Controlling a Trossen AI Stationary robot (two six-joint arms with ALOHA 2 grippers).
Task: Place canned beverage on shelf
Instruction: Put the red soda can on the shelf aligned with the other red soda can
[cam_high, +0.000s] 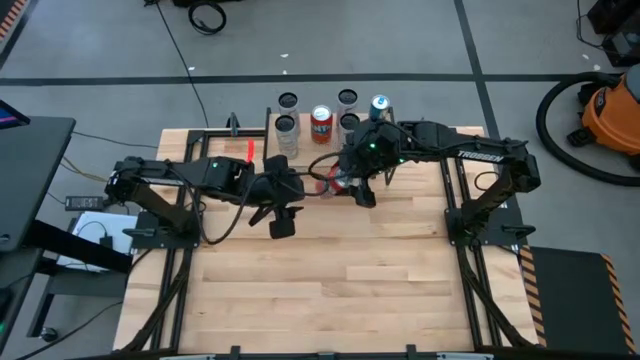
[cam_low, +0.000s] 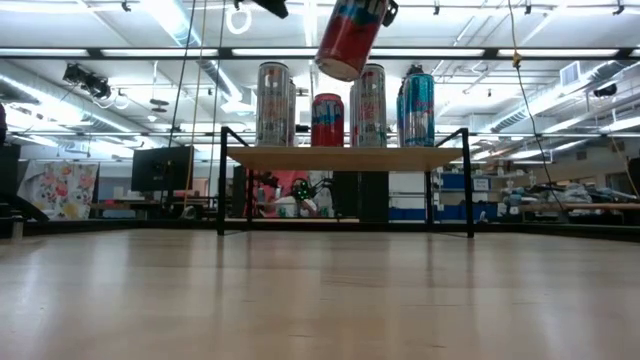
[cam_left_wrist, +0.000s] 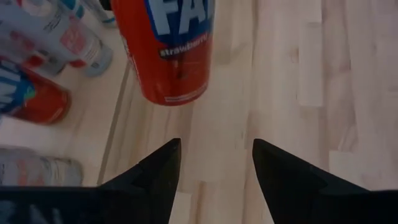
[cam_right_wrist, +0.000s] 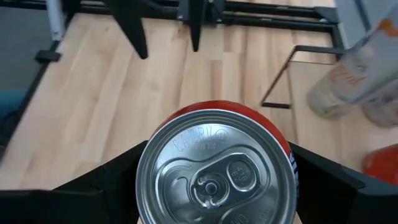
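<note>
A red strawberry-soda can (cam_low: 350, 35) hangs tilted in the air, on the near side of the shelf and above the level of its top. My right gripper (cam_high: 352, 183) is shut on it. The shelf (cam_low: 345, 157) stands on thin black legs at the table's far edge, with several cans (cam_low: 273, 105) upright on its wooden top. My left gripper (cam_left_wrist: 216, 146) hovers open just left of the red can (cam_left_wrist: 171, 53), its fingers pointing at the can's lower end with nothing between them. My right gripper pinches the red can between its two fingers, one finger (cam_right_wrist: 118, 177) on either side of the can's side wall (cam_right_wrist: 283, 146) near the top rim. The fingers slant down from the table's right and lie along the can. The can is lifted clear and tilted, its bottom end (cam_low: 340, 70) lowest.
A small red object (cam_high: 249, 150) lies on the table left of the shelf. Bare wooden tabletop (cam_high: 340, 290) stretches across the near half. Black arm frames (cam_high: 160, 300) run along both table sides. An orange vacuum (cam_high: 610, 110) stands on the floor at the right.
</note>
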